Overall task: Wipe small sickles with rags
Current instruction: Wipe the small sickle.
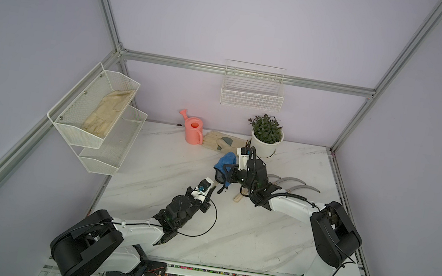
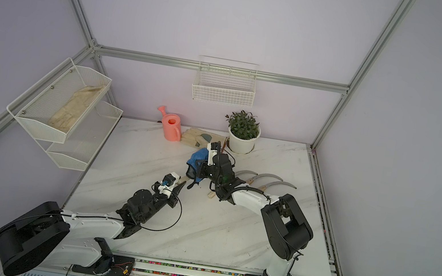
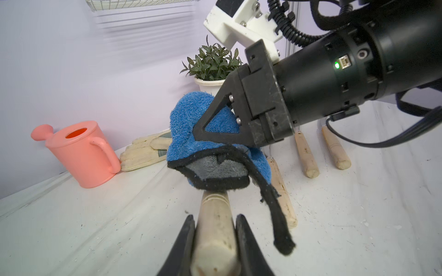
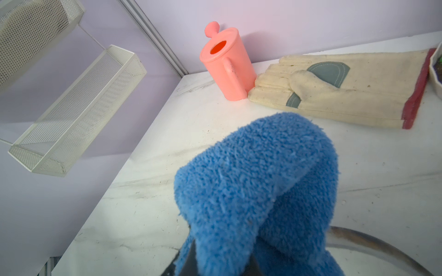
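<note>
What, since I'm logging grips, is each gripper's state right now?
Left gripper: shut on one sickle by its handle.
Right gripper: shut on the blue rag.

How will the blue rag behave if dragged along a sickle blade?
Probably floppy: the rag drapes folded over the right gripper. Its frayed dark trim dangles loose and could snag. The plush pile likely drags rather than slips.

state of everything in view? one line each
left gripper: shut on the held sickle's handle
right gripper: shut on the blue rag
blue rag: bunched, draped over the held sickle's blade end
held sickle: handle clamped, blade partly under the rag
three other sickles: lying flat, ungripped
watering can: upright
work glove: flat beside the watering can
second glove: lying in upper shelf bin
potted plant: upright
</note>
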You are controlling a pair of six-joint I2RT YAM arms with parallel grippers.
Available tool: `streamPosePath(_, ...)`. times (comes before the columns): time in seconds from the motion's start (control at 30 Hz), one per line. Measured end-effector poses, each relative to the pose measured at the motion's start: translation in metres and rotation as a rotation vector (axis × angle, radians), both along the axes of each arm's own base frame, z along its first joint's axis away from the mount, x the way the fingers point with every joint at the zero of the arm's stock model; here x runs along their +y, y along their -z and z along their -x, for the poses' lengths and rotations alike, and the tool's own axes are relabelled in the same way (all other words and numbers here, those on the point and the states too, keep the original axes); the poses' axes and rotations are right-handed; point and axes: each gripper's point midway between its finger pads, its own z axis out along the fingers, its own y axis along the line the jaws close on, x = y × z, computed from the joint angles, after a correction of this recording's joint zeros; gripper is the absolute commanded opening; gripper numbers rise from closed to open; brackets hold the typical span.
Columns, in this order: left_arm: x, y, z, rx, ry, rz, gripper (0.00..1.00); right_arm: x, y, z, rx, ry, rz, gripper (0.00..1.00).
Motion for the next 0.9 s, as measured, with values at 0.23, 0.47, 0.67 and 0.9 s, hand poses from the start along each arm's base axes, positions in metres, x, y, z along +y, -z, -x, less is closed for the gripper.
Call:
streamPosePath(0.23, 0.001, 0.001, -0.003, 0.016, 0.058, 0.024, 0.00, -0.007, -0.008, -0.004, 0.011, 0.032, -0.012, 0.00)
streamPosePath(0.47, 0.003, 0.019, -0.012, 0.045, 0.066, 0.004, 0.00, 0.007, 0.003, -0.006, 0.050, -0.010, -0.029, 0.00)
streamPosePath(0.67, 0.002, 0.033, -0.018, 0.059, 0.077, -0.003, 0.00, 0.032, 0.004, 0.014, 0.072, -0.102, -0.032, 0.00)
streamPosePath(0.9, 0.001, 0.036, -0.021, 0.049, 0.076, 0.002, 0.00, 0.062, -0.005, 0.043, 0.076, -0.228, -0.068, 0.00)
